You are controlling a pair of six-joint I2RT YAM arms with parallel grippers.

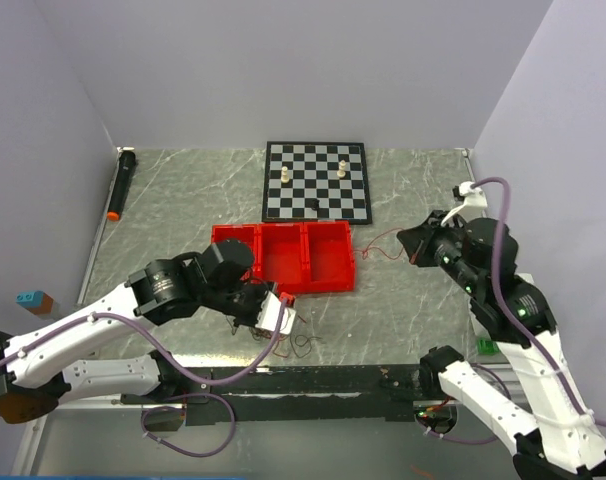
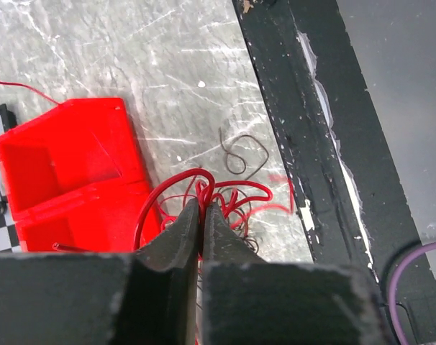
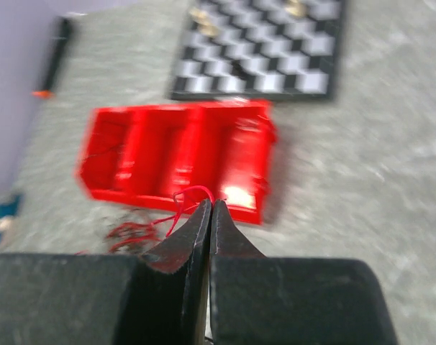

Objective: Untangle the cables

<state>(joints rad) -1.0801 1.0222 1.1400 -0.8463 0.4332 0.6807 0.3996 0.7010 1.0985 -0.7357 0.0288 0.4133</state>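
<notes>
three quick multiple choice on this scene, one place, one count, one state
1. Where is the red tray?
A) by the near edge of the chessboard
B) against the left wall
C) on top of the chessboard

2. How many pale pieces stand on the chessboard?
A) one
B) two
C) four

3. How are the left fingers?
A) wide open
B) shut on a chess piece
C) shut on the red wires

Answers: 1 A, the top view shows it just nearer than the board; 2 B, two pale ones on far squares; 3 C, red loops pinched at the tips.
</notes>
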